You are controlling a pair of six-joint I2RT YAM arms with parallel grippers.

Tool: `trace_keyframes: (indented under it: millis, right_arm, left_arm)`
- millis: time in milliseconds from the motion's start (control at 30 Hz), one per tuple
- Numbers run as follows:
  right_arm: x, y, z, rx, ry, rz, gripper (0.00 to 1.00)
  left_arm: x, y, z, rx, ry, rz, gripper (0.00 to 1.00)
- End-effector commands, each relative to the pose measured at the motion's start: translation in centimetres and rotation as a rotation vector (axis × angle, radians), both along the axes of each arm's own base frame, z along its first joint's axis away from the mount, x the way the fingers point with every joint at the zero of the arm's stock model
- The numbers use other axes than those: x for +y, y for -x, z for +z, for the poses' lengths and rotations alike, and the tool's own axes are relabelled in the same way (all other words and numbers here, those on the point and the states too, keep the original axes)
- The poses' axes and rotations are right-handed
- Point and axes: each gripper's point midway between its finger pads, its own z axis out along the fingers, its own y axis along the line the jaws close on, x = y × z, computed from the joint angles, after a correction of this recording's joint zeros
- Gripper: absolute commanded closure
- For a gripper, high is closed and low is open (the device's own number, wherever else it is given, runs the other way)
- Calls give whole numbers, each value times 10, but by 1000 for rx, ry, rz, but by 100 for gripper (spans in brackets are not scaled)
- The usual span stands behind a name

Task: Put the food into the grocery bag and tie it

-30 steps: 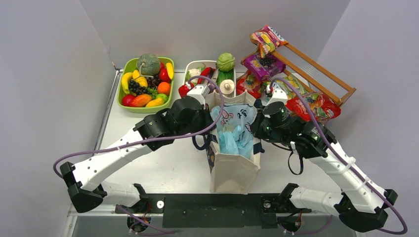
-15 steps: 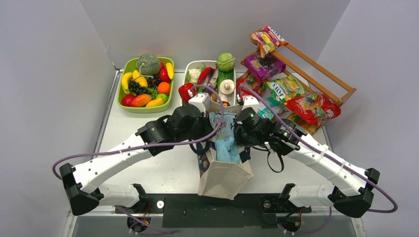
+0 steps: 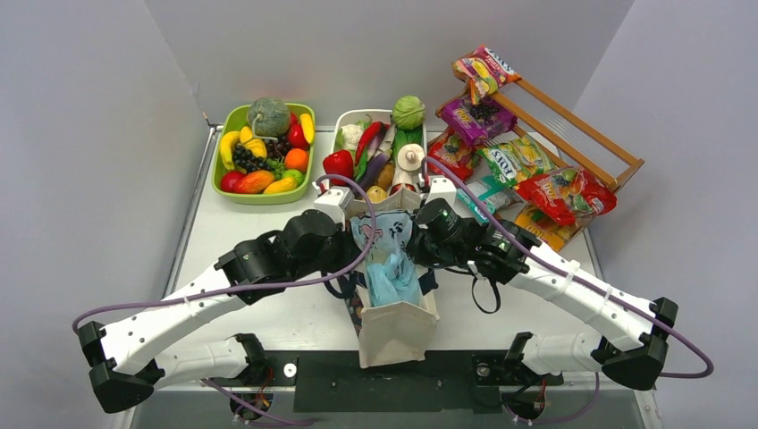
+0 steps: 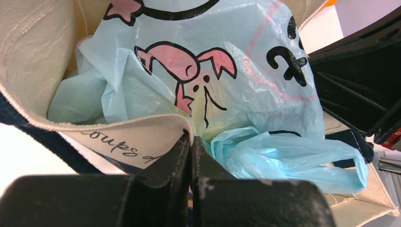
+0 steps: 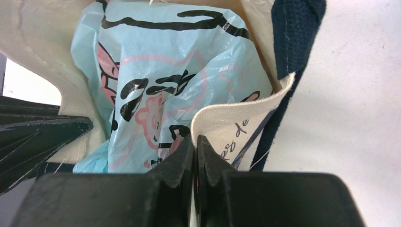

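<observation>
Grey walls close off a pale table [image 3: 268,304], and everything that matters sits in the middle of the frame. The beige canvas tote [image 3: 398,326] stands at lower centre, close to the black bar at the table's near edge. The grocery bag [image 3: 389,259] is stuffed down inside it, crumpled, with no open mouth that I can see.

My left gripper [image 4: 190,142] has its fingers pressed together on the tote's canvas rim, with blue plastic just beside them. The right gripper [image 5: 195,142] is doing the same on the opposite rim. Neither one has the plastic itself, as far as I can tell.

None of the food is packed. The toy fruit [image 3: 259,152] fills the green tray [image 3: 217,183] at upper left, and the vegetables [image 3: 384,143] lie in the white tray [image 3: 342,121] at top centre. The snack packets [image 3: 563,192] lean on the wooden rack [image 3: 581,134] at upper right.

My worries from here:
- If I pull the two rims unevenly, the tote could tip or slide off the near edge.
- Whatever I drop in now would probably land on top of the crumpled bag or beside it, not in it.
- A dark strap [image 3: 487,295] loops down under my right arm and could snag on the arm.
</observation>
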Motion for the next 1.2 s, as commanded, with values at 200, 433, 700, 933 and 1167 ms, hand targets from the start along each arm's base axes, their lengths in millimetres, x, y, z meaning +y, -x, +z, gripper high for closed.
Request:
trace_keyframes:
  millis: [200, 433, 700, 933, 1167]
  right_arm:
    - [49, -24, 87, -168, -292, -7, 100]
    - [37, -25, 67, -165, -291, -68, 100]
    - [22, -13, 44, -135, -272, -73, 61]
    - [10, -11, 66, -169, -274, -79, 45]
    - [-16, -10, 93, -232, -266, -126, 21]
  left_arm:
    - [-3, -21, 74, -191, 131, 11, 100]
    - [22, -35, 44, -194, 91, 80, 100]
    - [46, -25, 38, -204, 66, 105, 44]
    - [72, -18, 59, -210, 0, 145, 28]
    - [120, -16, 81, -283, -106, 250, 27]
